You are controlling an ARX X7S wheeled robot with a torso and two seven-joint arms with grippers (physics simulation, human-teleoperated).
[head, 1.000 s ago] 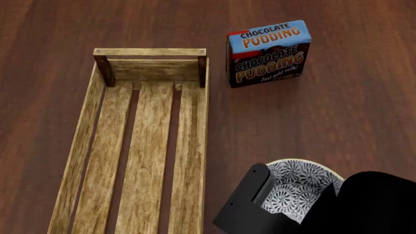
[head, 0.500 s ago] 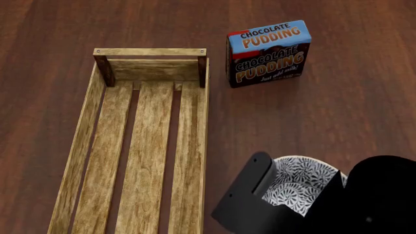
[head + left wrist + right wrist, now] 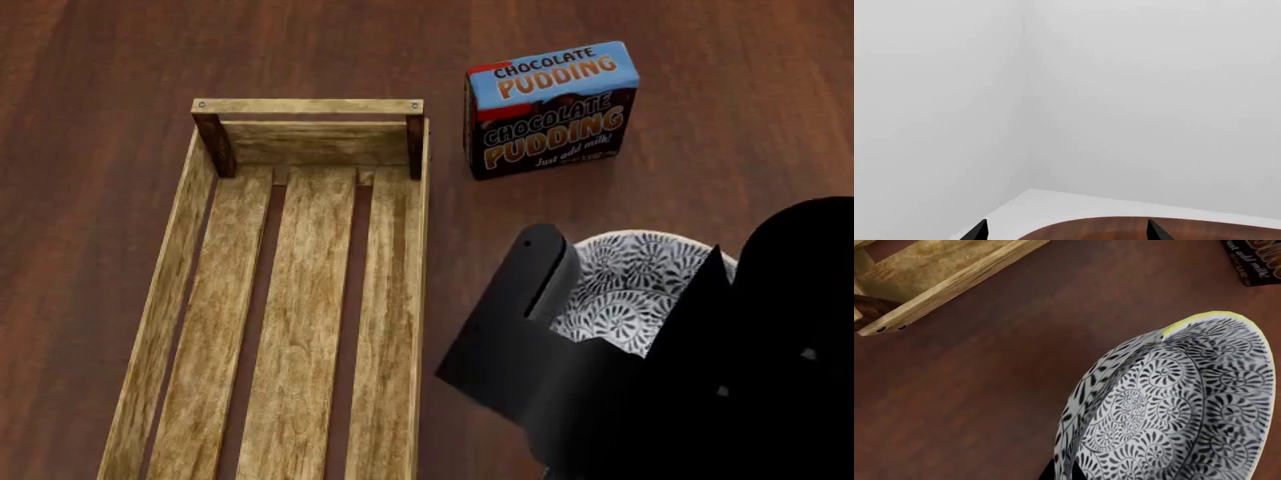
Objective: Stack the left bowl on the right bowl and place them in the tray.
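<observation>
Gripping the rim of a white bowl covered in black swirl-and-flower patterning, the right gripper shows in the head view as a bulky black shape filling the lower right corner, one flat black finger standing along the bowl's near-left rim. In the right wrist view the same bowl fills the lower right of the picture, tilted, with a thin yellow edge along part of its rim, and a dark fingertip sits clamped against the rim at the bottom edge. Whether this is one bowl or two nested together cannot be told from these pictures.

The bowl lies to the right of the long rectangular light-wood tray with three floor slats, low sides and darker corner posts, just beside its right wall and not inside it. The tray's slatted floor holds nothing. One corner of the tray shows in the right wrist view, apart from the bowl, over the dark reddish-brown wooden tabletop.

Beyond the bowl, near the tray's far right corner, stands a blue-and-brown box lettered "Chocolate Pudding", upright and clear of both bowl and tray.

The left gripper appears only in its own wrist view as two black fingertips spread well apart, released and empty, pointing toward pale grey walls and a curved edge of the tabletop.
</observation>
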